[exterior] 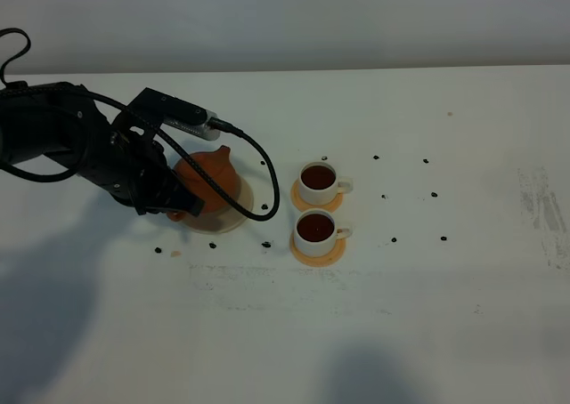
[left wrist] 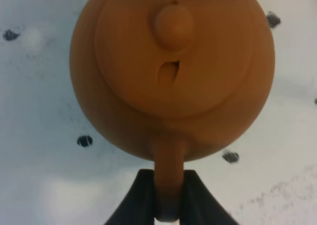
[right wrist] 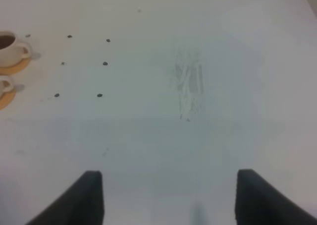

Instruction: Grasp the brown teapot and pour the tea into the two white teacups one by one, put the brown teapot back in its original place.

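Observation:
The brown teapot [exterior: 214, 174] is over the cream saucer [exterior: 237, 214] at the left of the table. I cannot tell whether it rests on the saucer or hangs just above it. My left gripper [exterior: 181, 205] is shut on the teapot's loop handle. In the left wrist view the teapot [left wrist: 173, 71] fills the frame, lid up, with the gripper [left wrist: 168, 202] pinching the handle. The two white teacups [exterior: 318, 181] [exterior: 315, 230] hold dark tea and stand to the right of the teapot. My right gripper [right wrist: 171, 200] is open and empty over bare table. The cups show at that view's edge [right wrist: 9, 46].
Each cup stands on an orange coaster [exterior: 331, 204] [exterior: 318, 254]. Small black marks [exterior: 394, 240] dot the white table [exterior: 445, 315]. A black cable [exterior: 264, 177] loops from the left arm beside the teapot. A scuffed patch [exterior: 541, 210] lies at the far right.

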Tool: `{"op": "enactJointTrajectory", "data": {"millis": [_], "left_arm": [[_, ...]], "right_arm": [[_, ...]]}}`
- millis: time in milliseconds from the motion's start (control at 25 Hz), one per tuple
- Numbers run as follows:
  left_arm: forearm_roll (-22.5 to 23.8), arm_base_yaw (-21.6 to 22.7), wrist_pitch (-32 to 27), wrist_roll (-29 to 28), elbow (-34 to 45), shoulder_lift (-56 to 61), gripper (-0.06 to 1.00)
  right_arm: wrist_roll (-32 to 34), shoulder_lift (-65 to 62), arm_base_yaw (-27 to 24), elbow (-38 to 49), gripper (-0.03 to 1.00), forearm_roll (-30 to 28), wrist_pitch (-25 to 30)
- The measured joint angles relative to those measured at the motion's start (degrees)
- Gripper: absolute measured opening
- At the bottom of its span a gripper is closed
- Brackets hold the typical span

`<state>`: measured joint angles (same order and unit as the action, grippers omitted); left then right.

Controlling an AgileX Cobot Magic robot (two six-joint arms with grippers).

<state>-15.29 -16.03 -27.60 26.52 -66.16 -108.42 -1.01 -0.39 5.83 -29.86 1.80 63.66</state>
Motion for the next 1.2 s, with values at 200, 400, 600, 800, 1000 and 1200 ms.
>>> {"op": "enactJointTrajectory", "data": {"millis": [200,400,600,800,1000,1200], "left_arm": [[0.0,0.0,-1.1,0.3,0.0,0.0,0.09],[0.1,0.0,-1.2,0.5,0.2,0.0,0.09],[0.1,0.0,0.5,0.7,2.7,0.1,0.09],[0.1,0.0,1.2,0.8,2.8,0.3,0.09],[0.1,0.0,1.2,0.9,2.8,0.3,0.09],[0.0,0.0,1.5,1.0,2.8,0.3,0.11]], "right_arm": [[0.0,0.0,0.0,0.0,0.54,0.0,0.0],[0.0,0.0,0.0,0.0,0.54,0.0,0.0],[0.0,0.0,0.0,0.0,0.54,0.0,0.0],[0.0,0.0,0.0,0.0,0.54,0.0,0.0],[0.0,0.0,0.0,0.0,0.54,0.0,0.0],[0.0,0.0,0.0,0.0,0.54,0.0,0.0]]}}
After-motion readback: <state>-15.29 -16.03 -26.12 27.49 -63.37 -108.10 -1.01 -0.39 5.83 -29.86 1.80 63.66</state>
